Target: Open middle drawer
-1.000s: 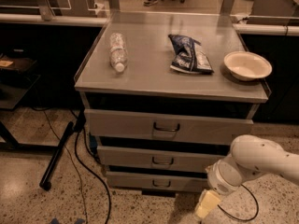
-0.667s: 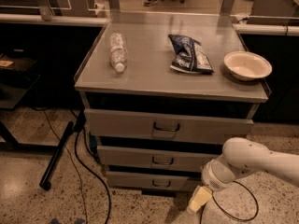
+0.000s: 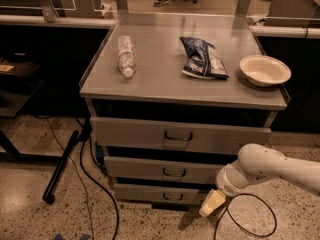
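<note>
The middle drawer (image 3: 150, 168) looks shut, its handle (image 3: 174, 173) at the centre of the front. The gripper (image 3: 212, 203) hangs low, just beside the drawer's right end and below handle level, in front of the bottom drawer (image 3: 155, 193). Whether it is spread or pressed together cannot be told. The arm (image 3: 265, 168) is cut off at the right edge and hides both drawers' right ends. On the grey cabinet top (image 3: 160, 81) lie a bottle (image 3: 126, 55), a bag (image 3: 202, 59) and a bowl (image 3: 265, 70). Cables (image 3: 95, 184) trail across the speckled floor (image 3: 25, 204).
</note>
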Available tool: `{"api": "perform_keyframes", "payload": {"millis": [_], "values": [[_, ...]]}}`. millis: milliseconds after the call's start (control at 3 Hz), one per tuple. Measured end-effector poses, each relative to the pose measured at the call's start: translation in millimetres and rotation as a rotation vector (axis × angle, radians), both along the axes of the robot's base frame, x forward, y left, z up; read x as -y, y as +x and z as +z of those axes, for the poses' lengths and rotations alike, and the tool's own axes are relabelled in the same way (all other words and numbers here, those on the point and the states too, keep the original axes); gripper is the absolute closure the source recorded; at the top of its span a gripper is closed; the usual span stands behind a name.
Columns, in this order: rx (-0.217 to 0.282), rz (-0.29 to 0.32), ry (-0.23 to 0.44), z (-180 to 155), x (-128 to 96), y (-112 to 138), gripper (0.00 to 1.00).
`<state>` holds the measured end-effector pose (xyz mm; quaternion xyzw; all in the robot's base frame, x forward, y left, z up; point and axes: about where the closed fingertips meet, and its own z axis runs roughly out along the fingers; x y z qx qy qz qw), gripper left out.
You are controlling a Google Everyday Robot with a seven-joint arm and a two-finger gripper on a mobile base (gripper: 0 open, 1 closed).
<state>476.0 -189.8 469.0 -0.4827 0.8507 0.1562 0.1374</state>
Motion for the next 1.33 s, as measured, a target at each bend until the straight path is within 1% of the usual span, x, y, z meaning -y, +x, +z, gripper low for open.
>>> {"api": "perform_keyframes", "payload": {"millis": [333, 667, 1000, 1333], "values": [[0.029, -0.031, -0.01, -4, 10, 13, 0.0], [0.046, -0.054, -0.016, -11, 17, 22, 0.0], [0.064, -0.06, -0.014, -16, 19, 32, 0.0], [0.099, -0.041, -0.004, -23, 12, 56, 0.0]]}}
